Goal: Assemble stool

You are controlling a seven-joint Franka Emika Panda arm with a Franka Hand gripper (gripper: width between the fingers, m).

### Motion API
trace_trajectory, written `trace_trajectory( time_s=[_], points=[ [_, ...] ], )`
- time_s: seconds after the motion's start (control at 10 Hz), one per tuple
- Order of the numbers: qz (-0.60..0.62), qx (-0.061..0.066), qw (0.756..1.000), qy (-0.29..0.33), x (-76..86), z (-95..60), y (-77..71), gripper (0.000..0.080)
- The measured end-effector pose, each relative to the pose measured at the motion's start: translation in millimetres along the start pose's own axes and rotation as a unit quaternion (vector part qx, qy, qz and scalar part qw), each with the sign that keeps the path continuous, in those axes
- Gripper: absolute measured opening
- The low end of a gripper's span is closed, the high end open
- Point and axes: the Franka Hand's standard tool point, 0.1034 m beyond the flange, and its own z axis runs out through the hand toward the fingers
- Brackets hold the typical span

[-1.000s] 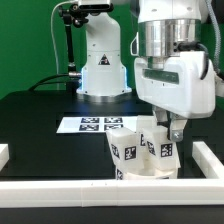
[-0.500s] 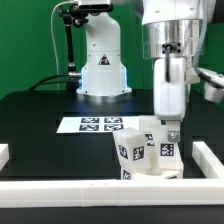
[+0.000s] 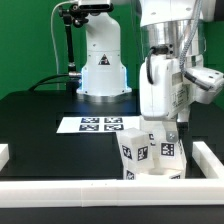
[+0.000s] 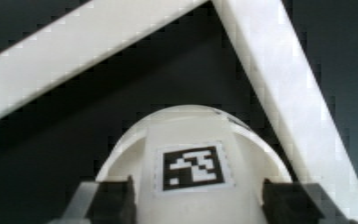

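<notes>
The stool's white legs stand upright on the round seat (image 3: 150,174) by the front rim bar, at the exterior view's right. One leg (image 3: 133,153) shows its black-and-white tag toward the camera. My gripper (image 3: 168,128) comes straight down on the leg (image 3: 166,148) beside it. In the wrist view that leg (image 4: 195,140) fills the space between the fingers (image 4: 108,202), its tag facing up. Both pads press its sides, so my gripper (image 4: 197,206) is shut on it.
The marker board (image 3: 98,124) lies flat behind the stool, in front of the robot base (image 3: 103,65). White rim bars run along the front (image 3: 90,190) and right (image 3: 210,155) and meet in a corner below the gripper (image 4: 274,70).
My hand has turned about its vertical axis while staying on the leg. The legs and seat have shifted slightly toward the exterior view's right.
</notes>
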Motion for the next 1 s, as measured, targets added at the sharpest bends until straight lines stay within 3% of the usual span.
trace_trajectory(
  time_s=[0.4, 0.5, 0.9, 1.0],
  points=[
    [-0.016, -0.004, 1.000, -0.010, -0.9, -1.4, 0.0, 0.0346],
    [-0.047, -0.004, 0.999, -0.015, 0.6, -8.4, -4.1, 0.0574],
    [-0.090, 0.006, 0.995, -0.031, -8.1, -34.2, -10.3, 0.0647],
    [-0.090, 0.006, 0.995, -0.029, -7.5, -31.5, -9.5, 0.0649]
  ],
)
